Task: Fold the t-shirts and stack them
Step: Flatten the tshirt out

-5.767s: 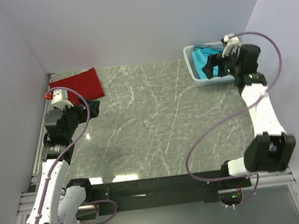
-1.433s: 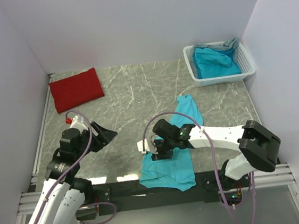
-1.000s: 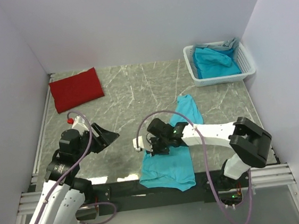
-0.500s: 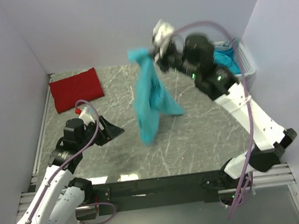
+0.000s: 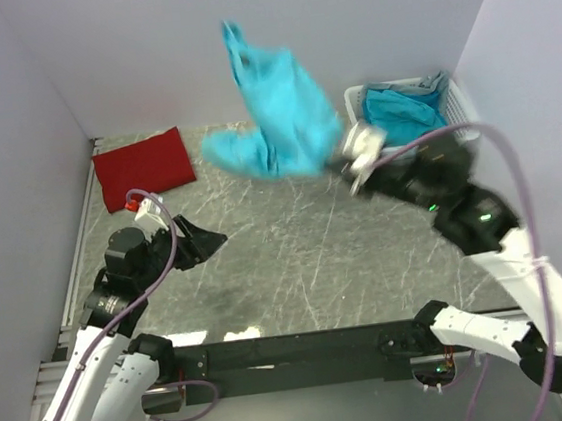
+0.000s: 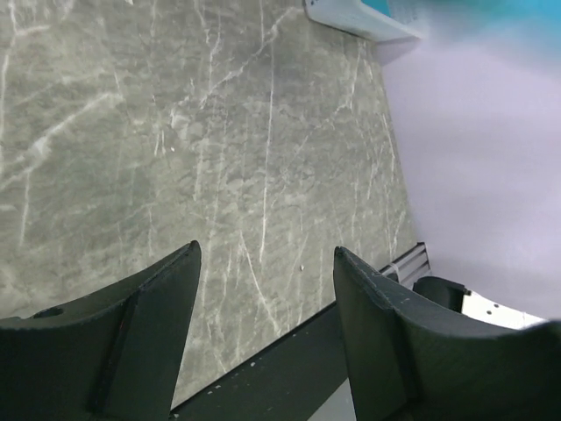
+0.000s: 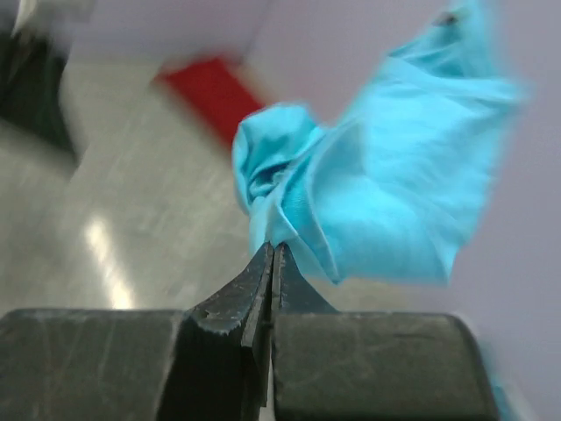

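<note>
Above the surface's (image 5: 295,244) far edge, a blue shirt (image 5: 276,110) is aloft, pinched in the closed right jaws. Left jaws stand apart, holding nothing, near the left edge. Red shirt (image 5: 143,165) lies folded at the far-left corner.

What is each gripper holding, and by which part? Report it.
Right gripper: jaws shut on a bunched fold of the turquoise t-shirt; which part is unclear. Left gripper: jaws open, nothing held.
</note>
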`<state>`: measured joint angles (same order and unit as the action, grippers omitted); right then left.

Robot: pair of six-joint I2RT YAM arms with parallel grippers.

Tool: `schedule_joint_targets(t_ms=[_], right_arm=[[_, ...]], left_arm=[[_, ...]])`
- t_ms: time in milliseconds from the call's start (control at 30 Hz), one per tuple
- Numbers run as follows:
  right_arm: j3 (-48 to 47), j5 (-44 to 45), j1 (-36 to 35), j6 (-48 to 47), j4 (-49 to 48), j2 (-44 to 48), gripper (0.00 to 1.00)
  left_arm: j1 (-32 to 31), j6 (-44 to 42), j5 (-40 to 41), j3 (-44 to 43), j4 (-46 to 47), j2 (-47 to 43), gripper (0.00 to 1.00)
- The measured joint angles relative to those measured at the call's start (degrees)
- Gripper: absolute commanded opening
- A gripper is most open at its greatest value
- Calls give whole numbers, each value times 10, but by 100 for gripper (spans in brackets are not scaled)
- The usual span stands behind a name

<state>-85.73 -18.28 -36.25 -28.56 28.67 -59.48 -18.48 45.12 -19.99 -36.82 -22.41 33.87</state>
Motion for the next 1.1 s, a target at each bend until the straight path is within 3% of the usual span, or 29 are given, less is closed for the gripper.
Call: schedule_joint_targets(t_ms=[100,233,400,533,633,767,933,1100], right_arm=[[181,-37,-14,-43,26,30,0],[326,-34,-21,-45,55,-43,0],[339,14,11,-30,63,-47,0],[345,50,68,-9,39,-17,0],[375,82,117,6,19,14,0],[418,105,156,13,17,42,0],[449,108,172,17,20,59,0],[449,106,181,24,14,62,0]], left_arm=[[0,-7,4,-6,-2,0,68],[0,-9,4,-6,-1,10,68],[0,-13,10,-6,16,56,66],[0,-32,20,-35,37,161,65],[0,-52,23,-101,64,282,61],[-1,-77,24,-255,80,483,60],[-12,-86,37,-471,77,705,62],[-33,-90,64,-627,27,865,63]])
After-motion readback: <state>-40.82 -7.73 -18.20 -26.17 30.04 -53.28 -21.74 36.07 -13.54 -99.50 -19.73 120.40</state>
